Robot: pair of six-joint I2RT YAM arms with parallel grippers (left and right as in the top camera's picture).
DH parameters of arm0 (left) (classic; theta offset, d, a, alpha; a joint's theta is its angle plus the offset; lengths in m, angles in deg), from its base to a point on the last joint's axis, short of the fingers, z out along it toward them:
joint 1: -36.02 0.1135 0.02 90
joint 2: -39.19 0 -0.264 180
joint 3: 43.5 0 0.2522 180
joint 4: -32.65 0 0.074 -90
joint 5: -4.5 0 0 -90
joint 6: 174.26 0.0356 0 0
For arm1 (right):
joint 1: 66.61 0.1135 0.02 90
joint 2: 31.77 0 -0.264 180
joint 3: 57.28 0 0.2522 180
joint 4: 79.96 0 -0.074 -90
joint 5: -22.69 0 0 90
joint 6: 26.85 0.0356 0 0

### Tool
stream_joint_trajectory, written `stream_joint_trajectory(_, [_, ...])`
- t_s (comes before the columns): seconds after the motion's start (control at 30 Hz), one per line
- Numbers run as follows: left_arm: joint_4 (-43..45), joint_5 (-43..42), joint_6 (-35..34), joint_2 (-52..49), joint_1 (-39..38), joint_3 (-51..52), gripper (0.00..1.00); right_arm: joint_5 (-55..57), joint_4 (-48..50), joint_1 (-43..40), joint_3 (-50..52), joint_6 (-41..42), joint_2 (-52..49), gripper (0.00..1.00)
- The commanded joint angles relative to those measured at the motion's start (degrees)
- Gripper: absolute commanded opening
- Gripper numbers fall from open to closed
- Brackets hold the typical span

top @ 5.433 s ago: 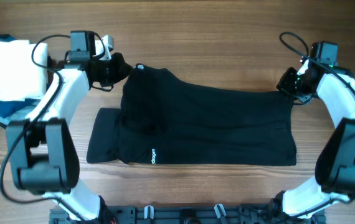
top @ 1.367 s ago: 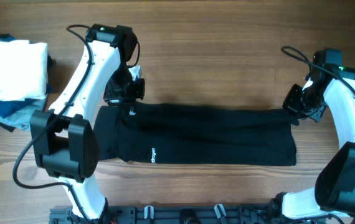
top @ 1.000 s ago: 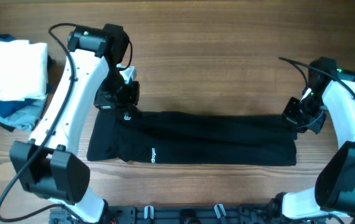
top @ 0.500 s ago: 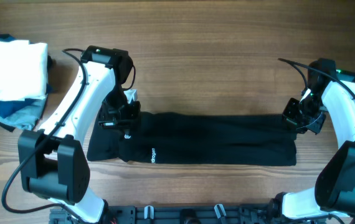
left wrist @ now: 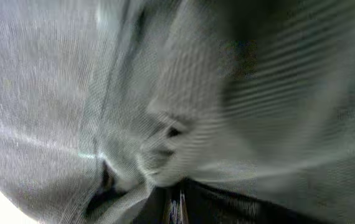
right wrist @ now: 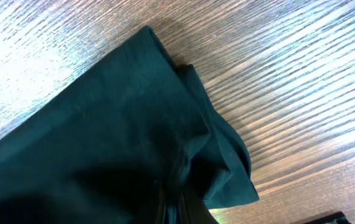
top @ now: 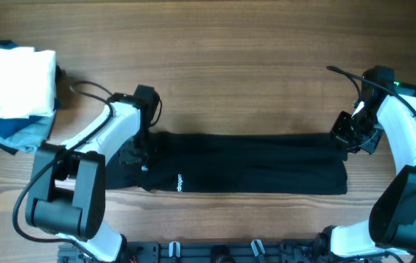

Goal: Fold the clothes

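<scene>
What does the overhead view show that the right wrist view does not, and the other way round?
Only overhead: the whole black garment lying as a long strip, its white printed mark, and the white folded cloth at the left. Only right wrist: the layered edges at the garment's corner, close up. Both: the black garment on the wooden table.

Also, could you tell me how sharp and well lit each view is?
Overhead view: sharp and evenly lit, though the black garment is so dark its folds barely read and the white cloth is nearly blown out. Left wrist view: fabric fills the frame, blurred and washed to grey. Right wrist view: crisp weave, with glare streaks on the table.
</scene>
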Motion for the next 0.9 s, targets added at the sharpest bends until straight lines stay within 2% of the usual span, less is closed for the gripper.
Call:
stream_joint_trajectory(0.0, [-0.02, 2.67, -1.44, 0.31, 0.22, 1.77, 0.04, 1.2, -0.46, -0.04, 0.83, -0.52, 0.74, 0.08])
stream_joint_trajectory(0.13, [1.29, 2.64, -1.44, 0.33, 0.22, 1.75, 0.06, 1.16, 1.33, -0.04, 3.56, -0.52, 0.74, 0.12])
stream_joint_trajectory(0.2, [1.44, 2.64, -1.42, 0.33, 0.22, 1.75, 0.13, 0.92, 2.25, -0.04, 3.56, -0.52, 0.74, 0.13])
stream_joint_trajectory(0.23, [1.4, 2.64, -1.42, 0.33, 0.22, 1.75, 0.18, 1.03, 2.32, -0.04, 3.56, -0.52, 0.74, 0.22])
stream_joint_trajectory(0.27, [1.4, 2.64, -1.4, 0.33, 0.22, 1.75, 0.19, 1.57, 2.16, -0.04, 3.56, -0.44, 0.74, 0.26])
stream_joint_trajectory(0.33, [1.38, 2.64, -1.4, 0.33, 0.22, 1.75, 0.27, 4.76, 0.72, -0.04, 3.56, 3.02, 0.74, 0.27])
stream_joint_trajectory(0.43, [1.27, 2.64, -1.38, 0.33, 0.22, 1.75, 0.33, 5.55, -2.08, -0.04, 3.56, 3.91, 0.74, 0.28])
stream_joint_trajectory(0.47, [1.29, 2.64, -1.4, 0.33, 0.22, 1.75, 0.34, 3.41, -2.19, -0.04, 3.56, 2.64, 0.74, 0.27])
stream_joint_trajectory(0.53, [-0.04, 2.62, -1.18, 0.83, 0.28, 0.48, 0.32, -6.62, -0.28, -0.04, 3.17, -5.38, 0.79, 0.24])
stream_joint_trajectory(0.6, [-1.22, 2.58, -1.2, 2.73, 0.44, -2.64, 0.38, -7.06, 0.55, -0.04, 1.6, -4.94, 1.25, 0.23])
stream_joint_trajectory(0.67, [-1.31, -0.79, -1.18, 6.4, 0.5, -6.71, 0.44, -8.74, 1.7, -0.11, 0.0, -6.36, 3.52, 0.25])
stream_joint_trajectory(0.73, [2.6, -8.22, -1.2, 11.32, 0.48, -8.02, 0.49, -18.49, 3.52, -0.55, 0.02, -15.37, 6.14, 0.31])
stream_joint_trajectory(0.8, [5.01, -14.29, -1.18, 12.22, 0.48, -8.0, 0.47, -27.93, 3.48, -0.37, 0.68, -22.84, 6.01, 0.33])
stream_joint_trajectory(0.87, [5.77, -17.62, -1.14, 11.76, 0.15, -7.41, 0.42, -32.72, 4.15, -0.07, 2.67, -25.49, 5.99, 0.34])
